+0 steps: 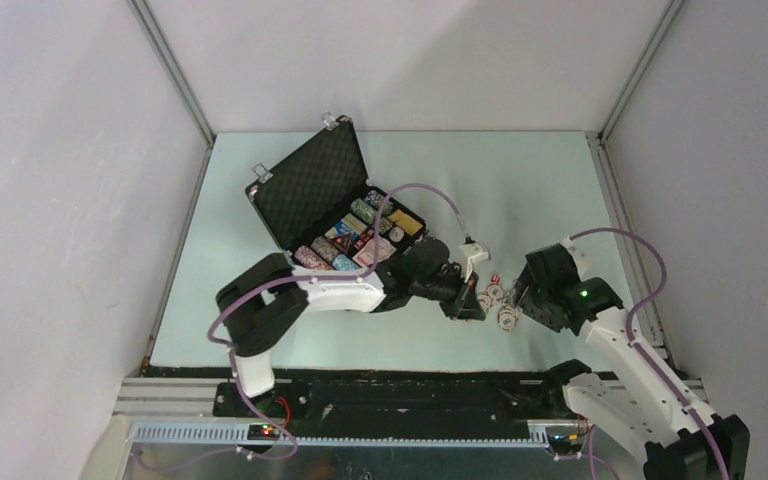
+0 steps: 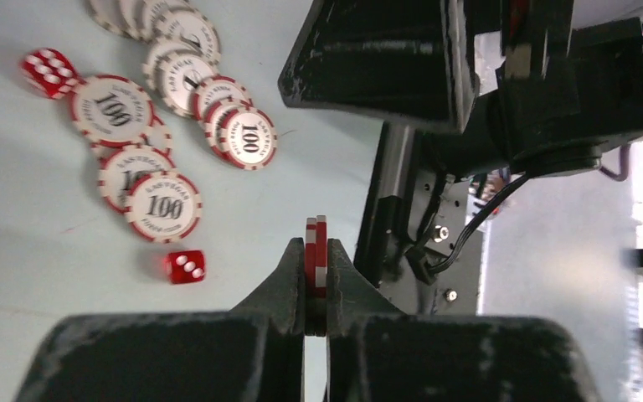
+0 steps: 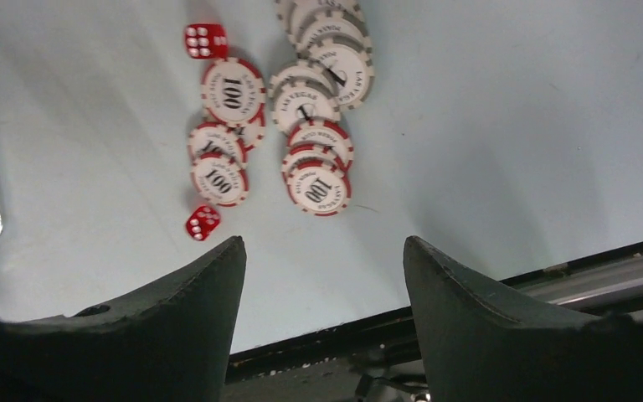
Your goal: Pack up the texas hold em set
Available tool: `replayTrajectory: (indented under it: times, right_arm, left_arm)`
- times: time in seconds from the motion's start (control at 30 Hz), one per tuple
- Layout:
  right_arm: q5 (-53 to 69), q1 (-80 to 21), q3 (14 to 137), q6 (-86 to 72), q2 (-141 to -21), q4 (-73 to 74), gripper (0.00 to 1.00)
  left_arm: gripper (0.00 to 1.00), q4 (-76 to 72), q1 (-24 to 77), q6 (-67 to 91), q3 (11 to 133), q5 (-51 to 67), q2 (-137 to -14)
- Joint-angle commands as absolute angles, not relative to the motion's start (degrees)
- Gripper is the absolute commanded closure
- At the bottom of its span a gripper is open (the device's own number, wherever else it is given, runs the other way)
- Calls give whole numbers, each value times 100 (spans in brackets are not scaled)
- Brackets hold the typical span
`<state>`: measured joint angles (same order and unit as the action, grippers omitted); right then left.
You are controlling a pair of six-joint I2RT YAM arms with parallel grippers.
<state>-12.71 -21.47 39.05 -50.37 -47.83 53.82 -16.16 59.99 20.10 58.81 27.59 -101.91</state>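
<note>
Left gripper [image 2: 316, 289] pinching red-white poker chips [image 2: 316, 243] on edge, seemingly two. Right gripper [image 3: 325, 268] spread wide, empty, above loose 100 chips [image 3: 310, 159] and red dice [image 3: 205, 40] near table [image 1: 540, 180] near edge; its black body crowds left gripper's front. Open case [image 1: 310, 185] toward far-left corner, chip rows inside.

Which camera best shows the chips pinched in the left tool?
Left wrist: the red-and-white chips stand edge-on, pinched by the left tool. Top external shows only that tool, the chips too small to see; right wrist misses them.

Chips [image 2: 164, 207] — "100", "LAS VEGAS"
</note>
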Motion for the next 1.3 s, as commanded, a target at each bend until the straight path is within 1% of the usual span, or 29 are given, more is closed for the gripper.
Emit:
replayTrajectory:
  times: [0.0, 0.17, 0.3, 0.43, 0.67, 0.77, 0.83, 0.9, 0.97, 1.0, 1.1, 1.2, 1.27]
  right_arm:
    - [-1407, -2079, 3546, -5221, -4990, 4892, 29]
    - [-715, -1790, 2843, -5233, -5037, 4123, 31]
    - [-424, -1651, 2532, -5172, -4899, 3674, 33]
    - [-223, -1577, 2319, -5144, -4888, 3307, 38]
    - [-101, -1537, 2258, -4953, -5366, 2892, 46]
    - [-73, -1541, 2265, -4912, -5611, 2720, 53]
    - [16, -1557, 2267, -4894, -5720, 2635, 57]
    - [193, -1590, 2269, -4881, -5771, 2531, 61]
    - [389, -1598, 2297, -4849, -5782, 2461, 63]
    - [464, -1603, 2322, -4816, -5778, 2479, 63]
    - [288, -1543, 2514, -4726, -5678, 2839, 61]
    - [89, -1309, 2579, -4597, -5440, 3188, 50]
    - [13, -1135, 2585, -4532, -5314, 3301, 46]
  left_arm:
    - [99, -1923, 6012, 3013, 6422, 3643, -10756]
    - [98, -1945, 5940, 3362, 6977, 3703, -11269]
    - [96, -1705, 5760, 3647, 7284, 3753, -11662]
    - [92, -1631, 5584, 3887, 7341, 3789, -11907]
    - [85, -1050, 5546, 3651, 7552, 3697, -12075]
    - [82, -862, 5546, 3573, 7616, 3637, -12105]
    - [79, -769, 5532, 3513, 7648, 3591, -12104]
    - [75, -719, 5509, 3481, 7650, 3569, -12099]
    - [70, -647, 5491, 3431, 7642, 3527, -12086]
    - [67, -618, 5482, 3389, 7640, 3488, -12077]
    - [64, -428, 5462, 3279, 7597, 3323, -11983]
    - [62, -334, 5423, 3163, 7493, 3115, -11755]
    - [61, -286, 5392, 3103, 7416, 2999, -11612]
